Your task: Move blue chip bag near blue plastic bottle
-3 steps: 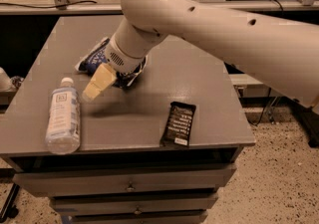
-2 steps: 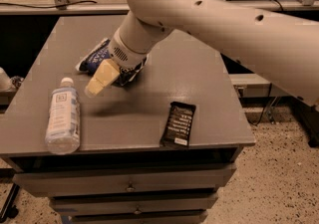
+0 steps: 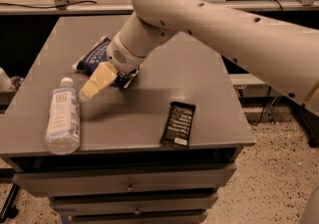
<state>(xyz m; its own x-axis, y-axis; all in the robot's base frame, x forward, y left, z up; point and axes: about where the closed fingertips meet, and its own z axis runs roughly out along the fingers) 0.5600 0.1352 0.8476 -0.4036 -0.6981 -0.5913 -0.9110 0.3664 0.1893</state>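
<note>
The blue chip bag (image 3: 93,54), crumpled dark blue foil with white lettering, lies on the grey table (image 3: 199,83) at the back left. My gripper (image 3: 105,80) is low over the bag's near right end, and its wrist hides that end. I cannot tell whether it touches or holds the bag. The blue plastic bottle (image 3: 63,116), clear with a pale blue label and a white cap, lies on its side near the table's front left, a short way in front of the bag and left of the gripper.
A flat black rectangular wrapper (image 3: 178,124) lies near the table's front edge, right of centre. My arm (image 3: 224,29) spans the table's right half from above. Drawers (image 3: 129,184) sit under the tabletop. A shelf runs behind the table.
The arm's elbow has shifted slightly to the right. The gripper stays at the bag's near end. The bag has shifted slightly left. The bottle and wrapper have not visibly moved.
</note>
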